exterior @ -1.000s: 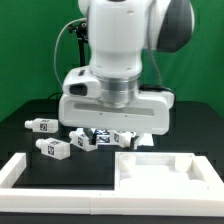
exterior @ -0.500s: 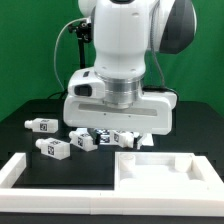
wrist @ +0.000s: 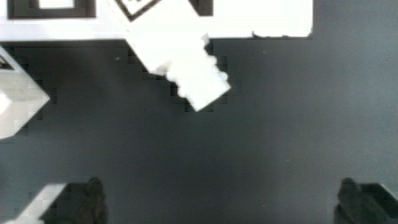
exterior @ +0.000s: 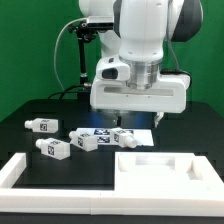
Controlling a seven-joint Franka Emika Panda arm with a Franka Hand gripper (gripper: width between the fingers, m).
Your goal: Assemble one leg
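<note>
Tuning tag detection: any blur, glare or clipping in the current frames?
Exterior view: fairly sharp, evenly lit; tags on the leg distinct; white panel near clipping, little surface detail. Wrist view: soft, a white shape has smeared jagged edges; the open gripper barely separates from the dark table.

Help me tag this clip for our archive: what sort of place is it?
Probably a robotics lab bench: a robot arm over a black table, a green backdrop behind, and white legs bearing fiducial tags.
</note>
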